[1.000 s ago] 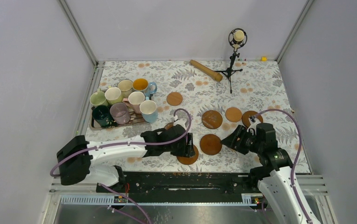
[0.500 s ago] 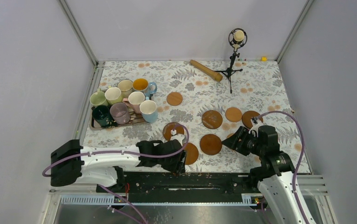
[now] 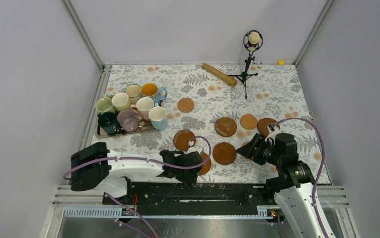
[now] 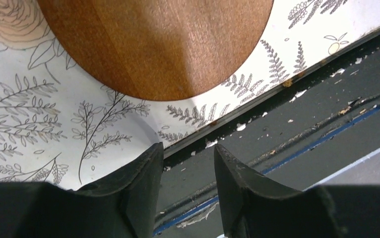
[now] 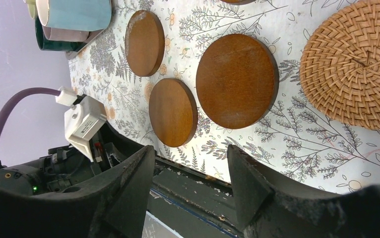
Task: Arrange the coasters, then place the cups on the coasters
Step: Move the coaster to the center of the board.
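Observation:
Several brown coasters lie on the leaf-print cloth: one far back (image 3: 185, 104), a row at the right (image 3: 225, 126) (image 3: 248, 121), one in the middle (image 3: 223, 153) and one left of it (image 3: 184, 140). Another coaster (image 3: 205, 163) (image 4: 158, 44) lies at the near edge, just beyond my left gripper (image 3: 192, 172) (image 4: 188, 148), which hangs partly shut and empty over the table's front edge. My right gripper (image 3: 243, 150) (image 5: 190, 148) is open, with nothing in it, near the middle coaster (image 5: 236, 81). A woven coaster (image 5: 356, 69) lies beside it. Several cups (image 3: 144, 105) stand crowded at the left.
The cups stand on a brown tray (image 3: 100, 134) by the left wall. At the back are a microphone on a small tripod (image 3: 247, 74) and a wooden stick (image 3: 219, 74). A black rail (image 3: 213, 191) runs along the near table edge.
My left arm has drawn back from the cloth to the near edge, leaving the near coaster lying flat and uncovering the one behind it; its jaws have narrowed. The right arm has barely moved.

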Tool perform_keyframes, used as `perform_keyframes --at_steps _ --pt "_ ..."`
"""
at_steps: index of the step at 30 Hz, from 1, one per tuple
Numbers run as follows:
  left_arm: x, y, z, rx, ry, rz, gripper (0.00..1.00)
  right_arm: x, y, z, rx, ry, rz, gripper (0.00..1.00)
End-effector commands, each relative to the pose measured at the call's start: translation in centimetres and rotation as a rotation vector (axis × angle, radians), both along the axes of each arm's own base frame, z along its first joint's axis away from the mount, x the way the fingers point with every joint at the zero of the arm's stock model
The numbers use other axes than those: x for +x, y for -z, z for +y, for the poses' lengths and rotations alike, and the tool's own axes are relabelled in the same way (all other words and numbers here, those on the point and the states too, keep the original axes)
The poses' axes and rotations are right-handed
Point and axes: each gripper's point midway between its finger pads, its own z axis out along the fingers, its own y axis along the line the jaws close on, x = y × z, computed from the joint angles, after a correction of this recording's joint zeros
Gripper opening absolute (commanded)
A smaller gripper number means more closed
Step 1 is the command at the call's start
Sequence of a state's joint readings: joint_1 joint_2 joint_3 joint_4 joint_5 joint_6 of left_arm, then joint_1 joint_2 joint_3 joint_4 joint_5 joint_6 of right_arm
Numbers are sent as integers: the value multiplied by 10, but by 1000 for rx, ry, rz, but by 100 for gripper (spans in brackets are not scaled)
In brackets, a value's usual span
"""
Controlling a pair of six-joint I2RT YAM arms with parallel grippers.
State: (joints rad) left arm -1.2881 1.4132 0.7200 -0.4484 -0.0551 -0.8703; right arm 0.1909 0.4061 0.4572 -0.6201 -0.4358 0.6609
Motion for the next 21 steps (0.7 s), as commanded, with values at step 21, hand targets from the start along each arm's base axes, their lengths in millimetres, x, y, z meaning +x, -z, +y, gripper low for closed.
perform_keyframes --at_steps 21 --pt "71 -13 -57 -18 -33 -186 41 2 -11 1 -11 -13 -19 64"
